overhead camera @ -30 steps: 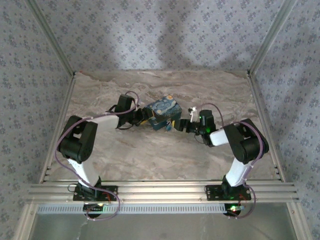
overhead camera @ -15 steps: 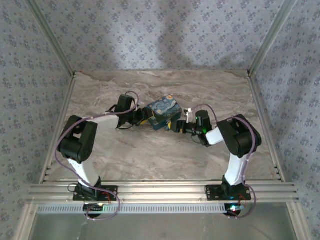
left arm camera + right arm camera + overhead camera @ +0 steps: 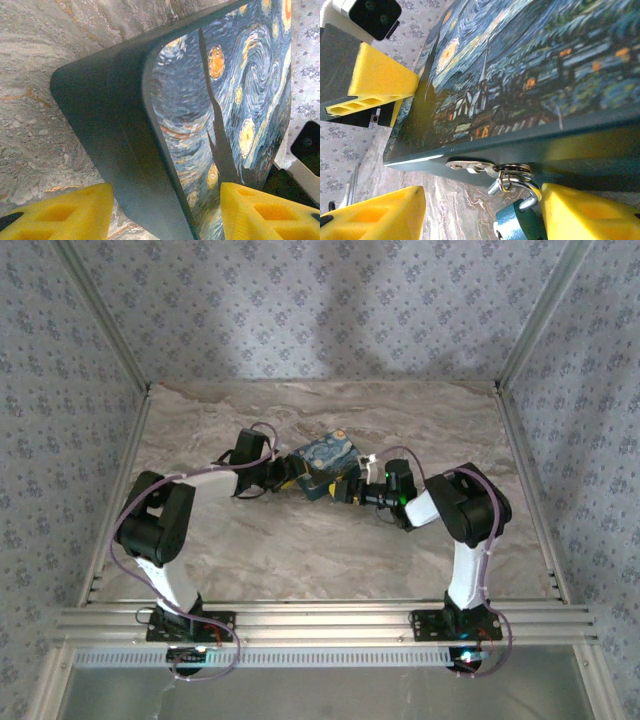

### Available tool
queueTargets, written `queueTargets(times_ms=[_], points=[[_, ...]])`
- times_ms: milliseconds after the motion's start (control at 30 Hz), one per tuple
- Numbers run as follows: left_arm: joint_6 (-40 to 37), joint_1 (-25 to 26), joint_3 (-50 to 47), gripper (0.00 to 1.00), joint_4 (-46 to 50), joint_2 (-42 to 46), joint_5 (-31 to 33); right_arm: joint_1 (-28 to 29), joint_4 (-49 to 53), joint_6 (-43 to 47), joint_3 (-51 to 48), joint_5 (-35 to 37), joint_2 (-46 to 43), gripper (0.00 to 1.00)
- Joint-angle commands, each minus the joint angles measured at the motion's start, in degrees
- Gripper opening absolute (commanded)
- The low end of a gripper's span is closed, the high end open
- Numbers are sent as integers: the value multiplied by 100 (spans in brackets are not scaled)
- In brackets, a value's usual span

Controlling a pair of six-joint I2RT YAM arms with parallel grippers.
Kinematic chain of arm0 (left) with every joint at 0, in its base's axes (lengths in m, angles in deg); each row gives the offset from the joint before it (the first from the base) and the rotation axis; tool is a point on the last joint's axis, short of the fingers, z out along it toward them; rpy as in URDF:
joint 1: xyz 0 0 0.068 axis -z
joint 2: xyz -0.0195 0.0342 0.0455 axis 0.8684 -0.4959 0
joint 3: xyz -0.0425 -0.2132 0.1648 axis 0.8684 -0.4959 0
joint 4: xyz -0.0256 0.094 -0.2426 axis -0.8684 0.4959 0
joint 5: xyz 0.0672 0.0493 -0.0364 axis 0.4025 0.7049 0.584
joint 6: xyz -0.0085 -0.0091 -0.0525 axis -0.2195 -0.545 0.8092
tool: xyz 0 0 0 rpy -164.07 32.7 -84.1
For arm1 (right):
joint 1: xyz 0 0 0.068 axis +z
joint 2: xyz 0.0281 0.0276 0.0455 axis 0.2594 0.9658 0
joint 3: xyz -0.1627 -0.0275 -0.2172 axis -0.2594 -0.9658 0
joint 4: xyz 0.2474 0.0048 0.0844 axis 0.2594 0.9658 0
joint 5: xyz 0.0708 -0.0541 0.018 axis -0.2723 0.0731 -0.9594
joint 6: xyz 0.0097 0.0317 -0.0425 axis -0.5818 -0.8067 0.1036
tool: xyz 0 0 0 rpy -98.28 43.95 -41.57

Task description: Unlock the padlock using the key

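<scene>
Swirl-painted blue box [image 3: 325,465] on marble tabletop [image 3: 300,550]

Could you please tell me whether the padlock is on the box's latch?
On: the padlock hangs by its shackle through the latch on the box; locked or unlocked, cannot tell.

The top camera sits high behind the arm bases, looking down and forward over the whole desk [image 3: 320,550] to the far wall. The left wrist camera faces right, pressed close against the painted box [image 3: 200,125] between its jaws. The right wrist camera faces left, equally near the box's hasp edge, with the padlock [image 3: 512,227] low in frame. All three views share the box.
</scene>
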Motion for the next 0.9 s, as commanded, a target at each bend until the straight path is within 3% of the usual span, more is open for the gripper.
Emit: queueTargets(times_ms=[0,200,867], points=[[15,55,-100,57,368,31,225,24,-396,-156,83,-216,136,62],[17,57,-125,57,349,23,220,-8,-803,-336,10,-328,221,57],[44,55,-155,57,308,22,234,-50,-527,-291,-135,-239,189,31]])
